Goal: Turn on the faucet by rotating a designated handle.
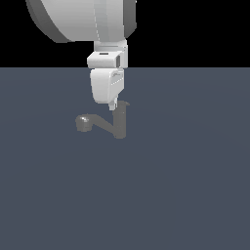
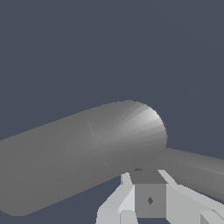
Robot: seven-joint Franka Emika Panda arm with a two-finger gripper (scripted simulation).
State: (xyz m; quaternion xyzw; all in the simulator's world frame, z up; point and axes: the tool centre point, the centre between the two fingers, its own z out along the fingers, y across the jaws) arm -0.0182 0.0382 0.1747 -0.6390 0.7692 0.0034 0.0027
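The faucet [image 1: 119,124] is a small dull-grey tap standing on the flat floor. Its bent spout runs toward the exterior view's left and ends in a round head [image 1: 84,122]. My gripper [image 1: 113,104] hangs down right beside the top of the column, touching or nearly touching it. A small stub at the column's top [image 1: 126,104] looks like the handle. In the wrist view the column [image 2: 87,153] fills the middle, and a thinner grey bar, apparently the handle [image 2: 192,170], leaves its top end. My gripper [image 2: 146,177] sits at that bar's root; the gap between the fingers is unclear.
A uniform blue-grey floor [image 1: 185,195] spreads all around the faucet. The white arm and its large upper link [image 1: 83,19] hang above the faucet at the back. Nothing else shows.
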